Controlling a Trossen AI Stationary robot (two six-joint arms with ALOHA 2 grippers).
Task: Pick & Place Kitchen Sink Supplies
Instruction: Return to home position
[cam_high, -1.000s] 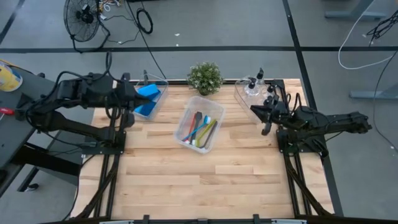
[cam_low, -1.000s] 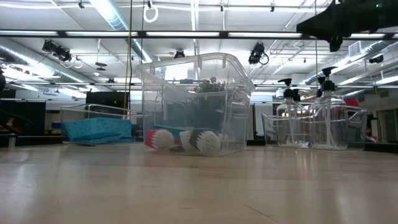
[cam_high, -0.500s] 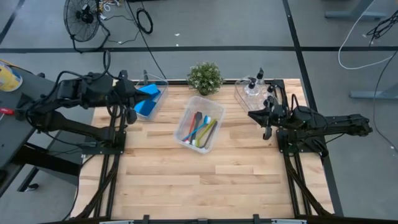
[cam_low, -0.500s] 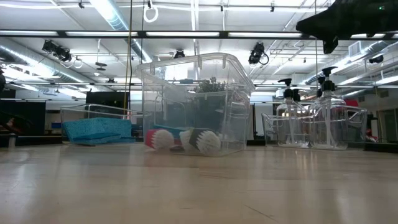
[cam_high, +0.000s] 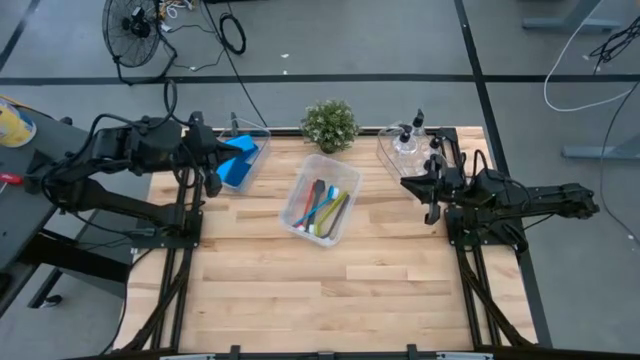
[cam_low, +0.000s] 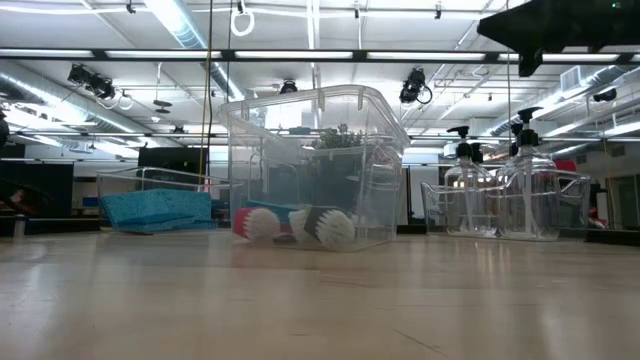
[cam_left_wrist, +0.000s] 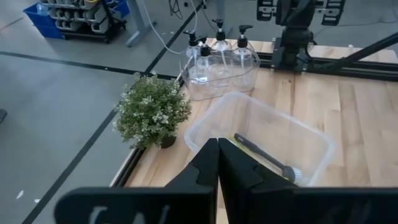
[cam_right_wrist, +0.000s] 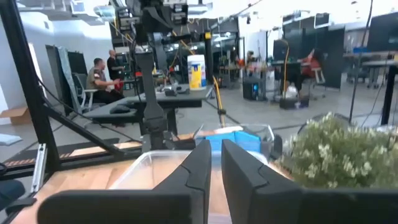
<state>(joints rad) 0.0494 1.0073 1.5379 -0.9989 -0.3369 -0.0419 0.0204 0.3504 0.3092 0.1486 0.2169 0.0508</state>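
**Worktop (cam_high: 300, 290), pale wood plank, contents listed by position from the middle bin**

1. Middle bin (cam_high: 293, 200), clear plastic, set at an angle near the worktop's centre. Holds the brushes (cam_high: 322, 208): thin long handles in red, blue, grey and yellow-green, lying side by side lengthwise. In the low view their round bristle heads (cam_low: 300, 225) rest against the near wall of the bin.

2. Left bin (cam_high: 265, 135), clear plastic, left of the middle bin and apart from it, at the worktop's far left corner. Holds the blue sponges (cam_high: 240, 150), flat and rectangular, lying overlapped.

3. Right bin (cam_high: 385, 150), clear plastic, right of the middle bin and apart from it, at the worktop's far edge. Holds the bottles (cam_high: 410, 140), small and clear with black pump tops, upright and close together; four tops show in the left wrist view.

4. Potted plant (cam_high: 330, 125), small and green, just behind the middle bin at the far edge, between the left and right bins.

5. Left tool (cam_high: 215, 170), in the air left of the middle bin, over the near side of the left bin. Fingers clenched together, gripping nothing.

6. Right tool (cam_high: 408, 183), in the air right of the middle bin, just in front of the right bin. Fingers drawn close with only a sliver between them, gripping nothing
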